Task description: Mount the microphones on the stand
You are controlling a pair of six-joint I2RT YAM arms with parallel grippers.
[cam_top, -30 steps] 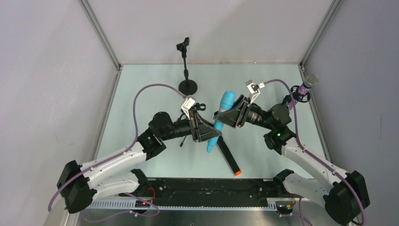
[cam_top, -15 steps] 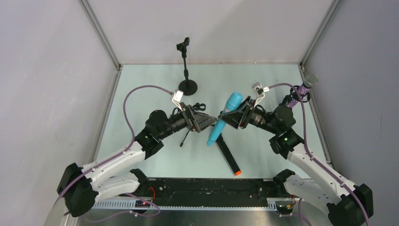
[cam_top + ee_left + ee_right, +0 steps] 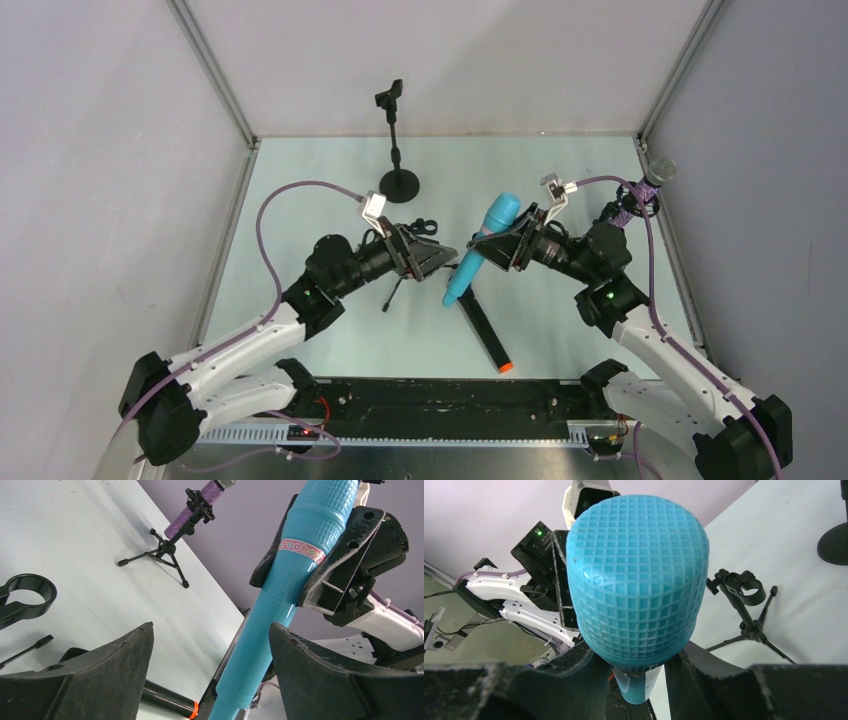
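While the right end effector point(image 3: 492, 250) is clamped around the upper body of the cyan-blue microphone point(image 3: 461, 282), holding it tilted in the air with its gridded head up and its tail slanting down toward the near side, the left end effector point(image 3: 209, 636) stands wide open just beside that tail and grips nothing. The tail hangs above the black microphone point(image 3: 486, 336), which lies flat on the tabletop point(image 3: 320, 180) with its orange end nearest the arm bases. The purple microphone point(image 3: 653, 177) already sits in a tripod stand point(image 3: 165, 555) at the right edge. An empty tripod stand point(image 3: 744, 608) with an open ring clip waits close by the left wrist, and a tall round-based stand point(image 3: 399, 183) stands at the far side. The grip is high on a long, smooth barrel, so the microphone may well pivot or slide if the tail catches on the open left fingers. The light tripod looks easy to topple if the barrel is pressed into its clip off-centre, or if the left arm sweeps it. A drop would probably land on the black microphone and send it rolling.
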